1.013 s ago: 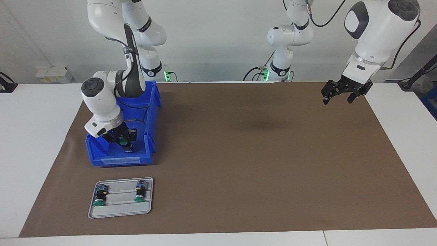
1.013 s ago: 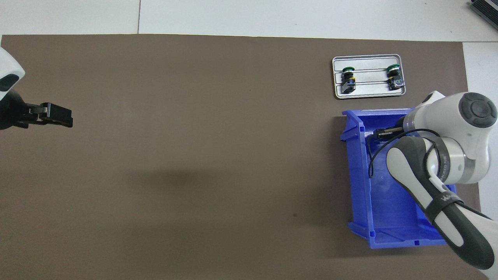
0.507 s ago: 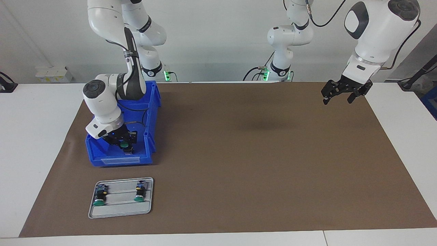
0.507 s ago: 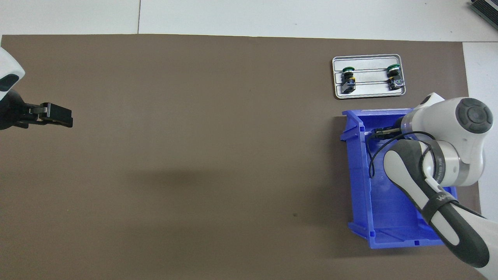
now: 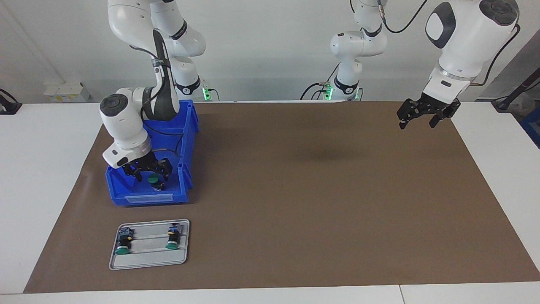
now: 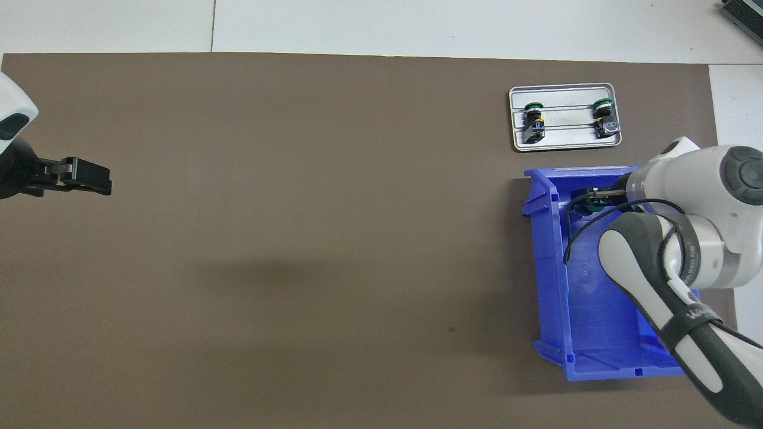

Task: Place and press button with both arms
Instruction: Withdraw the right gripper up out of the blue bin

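- Right pincer (image 5: 148, 172) hangs inside the blue bin (image 5: 185, 126) at the right arm's end of the surface — fingers spread, released, gripping nothing.
- The button (image 5: 155, 181) lies on the bin floor just under it.
- Left pincer (image 5: 426, 116) waits open over the mat's other end.

Button (image 6: 592, 205) (in bin) half hidden

No lettering can be made out with certainty. A line of pale print is carried by the dark strap on the right arm (image 6: 694, 319), but it cannot be read. The label slot on the blue bin (image 5: 148, 198) appears blank.
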Tool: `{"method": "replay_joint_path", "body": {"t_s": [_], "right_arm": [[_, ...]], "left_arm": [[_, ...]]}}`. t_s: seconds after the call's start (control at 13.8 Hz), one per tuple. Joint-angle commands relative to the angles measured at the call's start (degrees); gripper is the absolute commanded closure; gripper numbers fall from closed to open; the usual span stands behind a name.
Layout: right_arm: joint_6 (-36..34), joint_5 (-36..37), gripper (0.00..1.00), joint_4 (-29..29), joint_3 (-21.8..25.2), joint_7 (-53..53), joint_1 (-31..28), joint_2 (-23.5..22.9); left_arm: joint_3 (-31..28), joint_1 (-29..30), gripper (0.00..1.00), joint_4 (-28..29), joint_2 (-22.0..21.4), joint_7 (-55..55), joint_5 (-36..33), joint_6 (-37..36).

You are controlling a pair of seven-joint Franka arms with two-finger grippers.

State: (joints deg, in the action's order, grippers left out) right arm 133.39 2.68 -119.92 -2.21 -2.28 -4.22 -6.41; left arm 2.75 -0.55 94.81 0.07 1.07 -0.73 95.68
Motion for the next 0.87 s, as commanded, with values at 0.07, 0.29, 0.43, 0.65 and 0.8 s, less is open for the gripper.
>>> {"method": "replay_joint_path", "body": {"t_s": [0.07, 0.29, 0.43, 0.65, 0.8], "right_arm": [[-6.81, -0.92, 0.03, 0.64, -0.6, -4.83, -0.52, 7.97], [-16.91, -1.18, 0.03, 9.15, -0.61, -5.46, -0.35, 8.43], [-23.06, -1.8, 0.03, 15.91, -0.52, -5.46, -0.08, 7.55], [-33.26, -1.71, 0.03, 26.72, -0.52, -5.46, -0.26, 4.66], [-36.62, -1.62, 0.03, 28.87, -0.52, -5.63, 0.09, 4.65]], "left_arm": [[0.15, 0.29, 0.0, 1.78, -1.65, 0.51, -0.41, 0.38], [0.15, 0.29, 0.0, 1.78, -1.65, 0.51, -0.41, 0.38], [0.15, 0.29, 0.0, 1.78, -1.65, 0.51, -0.41, 0.38], [0.15, 0.29, 0.0, 1.78, -1.65, 0.51, -0.41, 0.38], [0.15, 0.29, 0.0, 1.78, -1.65, 0.51, -0.41, 0.38]]}}
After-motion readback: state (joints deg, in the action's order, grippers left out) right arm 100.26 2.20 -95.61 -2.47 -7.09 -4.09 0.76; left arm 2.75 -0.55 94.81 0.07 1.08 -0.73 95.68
